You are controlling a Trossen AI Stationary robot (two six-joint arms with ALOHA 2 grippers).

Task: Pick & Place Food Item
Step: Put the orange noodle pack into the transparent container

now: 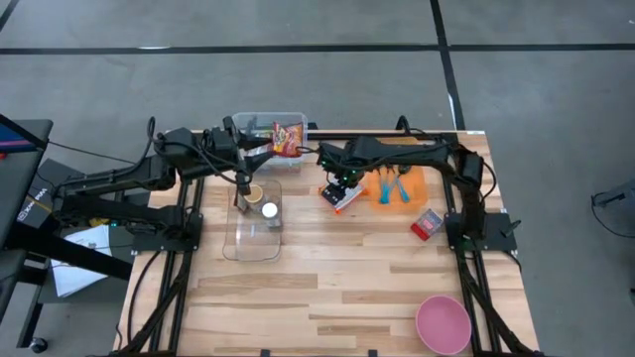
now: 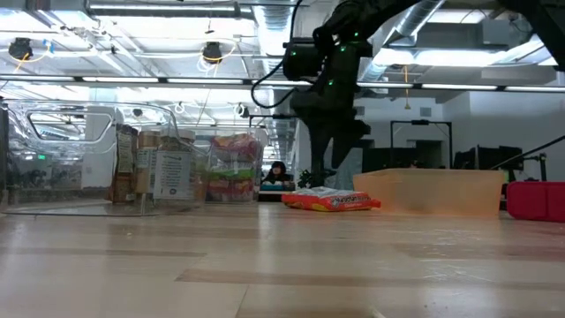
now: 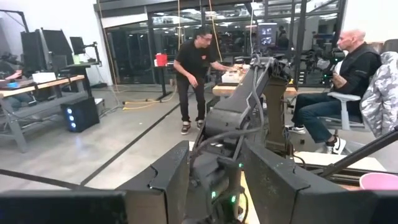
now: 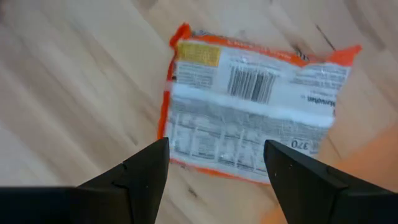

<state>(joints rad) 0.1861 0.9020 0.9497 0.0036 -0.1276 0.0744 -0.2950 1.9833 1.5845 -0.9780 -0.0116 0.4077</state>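
From above we see the wooden surface (image 1: 327, 278) with both dark arms reaching in from its sides. On the left side lie a clear tray (image 1: 253, 238) and, behind it, a clear bin (image 1: 260, 120) with a red snack bag (image 1: 288, 139) at its edge. An orange tray (image 1: 415, 184) with blue utensils (image 1: 393, 186) sits right of centre, a small red box (image 1: 428, 224) just beside its corner and a pink bowl (image 1: 443, 324) well apart at the near edge.

The task's thing, an orange and white noodle packet (image 1: 338, 196), lies flat on the surface just left of the orange tray. The right hand (image 1: 344, 184) hangs over it. Only the right wrist view shows how: there the packet (image 4: 252, 102) lies label side down, barcode up, and the two dark fingers (image 4: 140, 171) stand wide apart above its near edge, touching nothing.

The low view adds what the overhead cannot: the packet (image 2: 332, 200) rests on the surface with the right arm clear above it, and jars stand inside the clear tray (image 2: 132, 159).

The left hand (image 1: 241, 193) points sideways over the clear tray, beside a small cup (image 1: 254, 192). Its own wrist view shows the fingers (image 3: 168, 186) parted narrowly with nothing between them, and people in the room beyond.
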